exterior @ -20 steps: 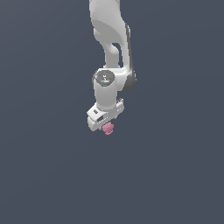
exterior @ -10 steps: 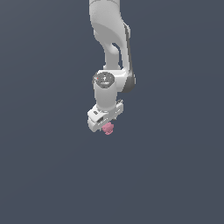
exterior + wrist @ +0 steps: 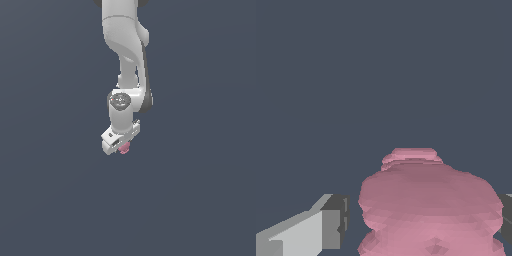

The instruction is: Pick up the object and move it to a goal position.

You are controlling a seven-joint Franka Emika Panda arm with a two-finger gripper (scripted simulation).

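Observation:
The object (image 3: 124, 148) is a small pink knobbly lump that shows just under the white hand in the exterior view. In the wrist view the object (image 3: 426, 205) fills the space between my two fingers. One fingertip (image 3: 336, 222) stands a narrow gap away from its side. The other fingertip (image 3: 506, 215) sits at the object's opposite edge, mostly cut off by the frame. My gripper (image 3: 121, 144) is open and straddles the object from above. The hand hides the lump's upper part in the exterior view.
The ground around the arm (image 3: 125, 45) is a plain dark grey surface with no other objects or edges in view.
The wrist and hand have come down toward the object, which has stayed where it was. Less of the pink lump shows under the hand now.

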